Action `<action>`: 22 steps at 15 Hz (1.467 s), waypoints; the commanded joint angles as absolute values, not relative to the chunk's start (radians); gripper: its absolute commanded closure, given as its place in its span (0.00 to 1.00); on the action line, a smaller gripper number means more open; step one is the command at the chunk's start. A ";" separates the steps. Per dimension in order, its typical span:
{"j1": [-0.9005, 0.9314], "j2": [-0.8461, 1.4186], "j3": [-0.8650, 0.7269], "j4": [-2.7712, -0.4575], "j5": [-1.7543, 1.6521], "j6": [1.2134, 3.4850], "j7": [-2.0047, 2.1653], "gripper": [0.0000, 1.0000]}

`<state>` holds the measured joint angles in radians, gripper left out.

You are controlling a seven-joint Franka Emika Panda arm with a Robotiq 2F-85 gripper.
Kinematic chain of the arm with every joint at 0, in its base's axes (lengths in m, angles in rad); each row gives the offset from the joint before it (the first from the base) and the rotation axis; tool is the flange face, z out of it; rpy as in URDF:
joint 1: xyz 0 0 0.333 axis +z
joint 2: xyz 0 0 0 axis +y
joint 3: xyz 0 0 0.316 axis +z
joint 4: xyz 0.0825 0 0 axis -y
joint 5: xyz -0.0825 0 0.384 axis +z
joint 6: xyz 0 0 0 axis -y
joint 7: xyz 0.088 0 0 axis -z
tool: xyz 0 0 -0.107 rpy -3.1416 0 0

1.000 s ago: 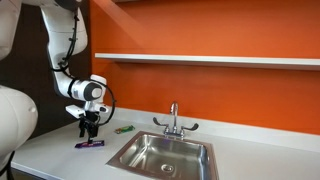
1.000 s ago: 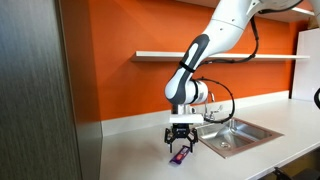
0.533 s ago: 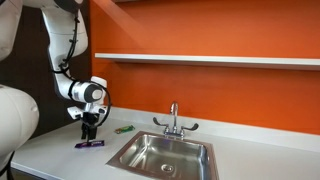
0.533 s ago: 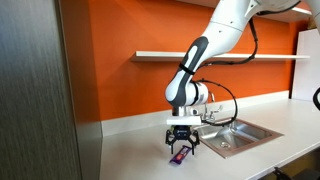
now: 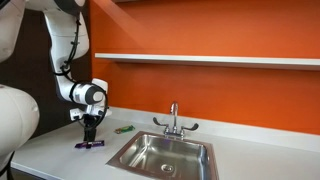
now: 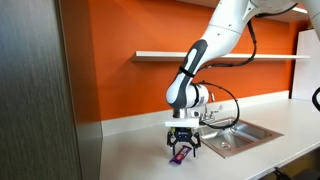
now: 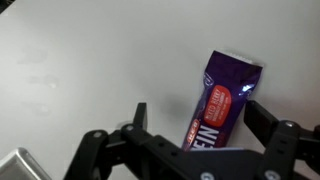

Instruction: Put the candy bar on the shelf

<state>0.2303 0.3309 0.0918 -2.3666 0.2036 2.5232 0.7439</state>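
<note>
The candy bar [image 7: 222,100] is a flat purple-wrapped bar lying on the white countertop; it also shows in both exterior views [image 5: 90,145] [image 6: 180,157]. My gripper [image 7: 197,112] is open, pointing down, with a finger on each side of the bar, close above the counter. It shows in both exterior views [image 5: 89,137] [image 6: 182,148]. The shelf [image 5: 210,60] is a long thin white board on the orange wall, well above the counter, also visible in an exterior view [image 6: 160,55].
A steel sink [image 5: 165,155] with a faucet [image 5: 174,120] is set into the countertop [image 5: 45,155] beside the bar. A small green object [image 5: 124,129] lies by the wall. A dark panel [image 6: 40,90] stands at the counter's end.
The gripper has come down slightly toward the candy bar. The bar has not moved.
</note>
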 commanded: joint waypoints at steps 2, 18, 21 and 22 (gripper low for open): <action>0.246 0.347 0.075 -2.344 0.185 2.529 0.806 0.00; 0.241 0.392 0.068 -2.302 0.192 2.516 0.800 0.44; 0.241 0.393 0.069 -2.294 0.192 2.518 0.798 0.66; 0.240 0.394 0.070 -2.292 0.195 2.520 0.794 0.75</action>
